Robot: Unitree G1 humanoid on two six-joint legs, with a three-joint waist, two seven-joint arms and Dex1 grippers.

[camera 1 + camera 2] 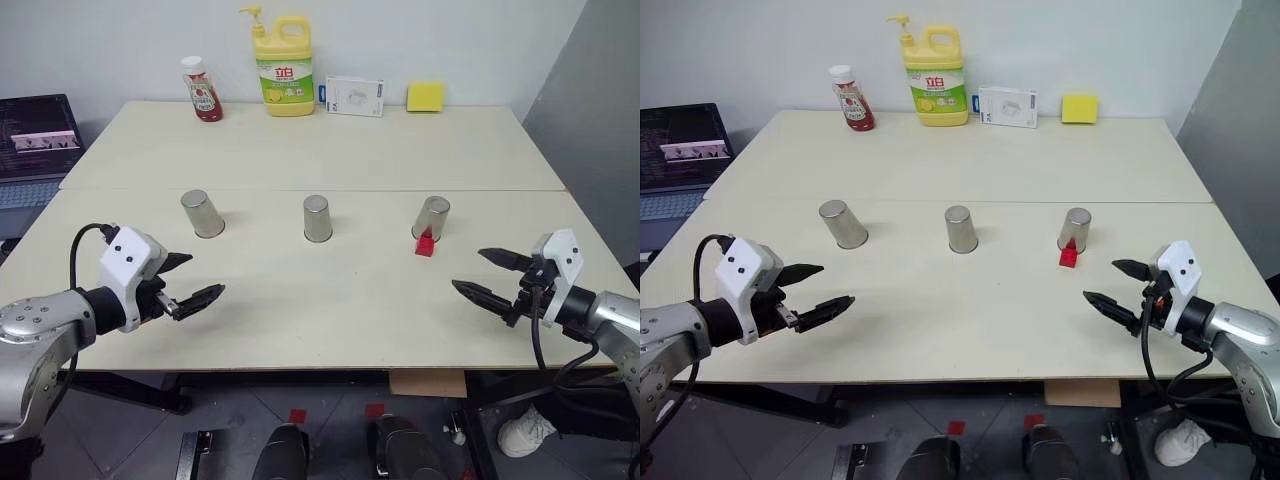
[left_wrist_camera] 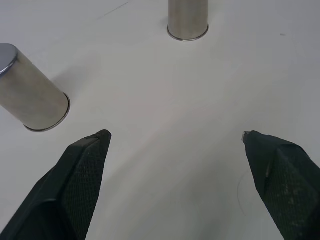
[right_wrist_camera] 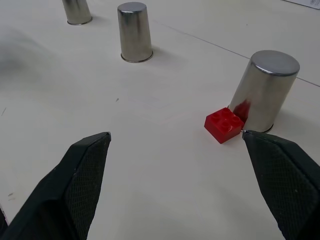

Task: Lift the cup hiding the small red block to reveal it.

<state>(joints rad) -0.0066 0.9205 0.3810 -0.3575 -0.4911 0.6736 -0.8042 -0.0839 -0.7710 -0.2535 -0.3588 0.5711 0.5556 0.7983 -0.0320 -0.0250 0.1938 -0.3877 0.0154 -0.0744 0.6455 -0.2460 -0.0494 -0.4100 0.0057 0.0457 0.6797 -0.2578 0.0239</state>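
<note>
Three silvery cups stand mouth down in a row across the table: the left cup (image 1: 202, 214), the middle cup (image 1: 317, 218) and the right cup (image 1: 432, 218). The small red block (image 1: 425, 245) lies uncovered on the table, right against the near side of the right cup (image 3: 262, 90). No cup covers it. My left gripper (image 1: 206, 274) hovers open and empty in front of the left cup (image 2: 30, 97). Over the table's right front, my right gripper (image 1: 468, 268) is open and empty, a short way from the red block (image 3: 224, 125).
Along the far edge stand a red sauce bottle (image 1: 203, 90), a yellow detergent bottle (image 1: 284, 65), a white box (image 1: 354, 96) and a yellow sponge (image 1: 425, 96). A laptop (image 1: 35, 140) sits off the table's left side. A seam (image 1: 300, 190) runs across the tabletop behind the cups.
</note>
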